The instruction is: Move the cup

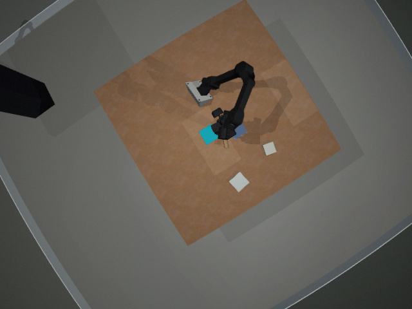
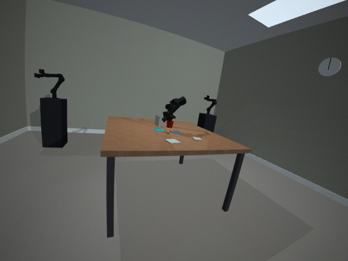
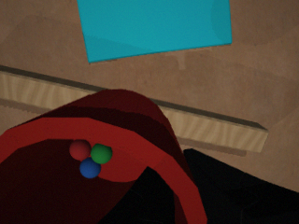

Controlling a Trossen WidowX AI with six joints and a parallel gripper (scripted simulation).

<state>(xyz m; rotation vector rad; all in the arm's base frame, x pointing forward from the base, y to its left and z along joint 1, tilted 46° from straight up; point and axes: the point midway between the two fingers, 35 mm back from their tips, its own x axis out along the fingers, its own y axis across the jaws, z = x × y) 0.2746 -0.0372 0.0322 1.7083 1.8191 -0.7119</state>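
Note:
My gripper is shut on the wall of the red cup, with one finger inside it. The cup is off the table and looks roughly upright. A red marble, a green marble and a blue marble lie together inside it. In the wrist view the cup overlaps the wooden bar. The cyan pad lies bare beyond the bar. The blue pad lies on the other side, partly under the arm in the top view, where the cup is hidden.
The low wooden bar lies between the two pads. A larger white tile and a smaller white tile lie apart from the pads. The arm's grey base plate stands behind the cyan pad.

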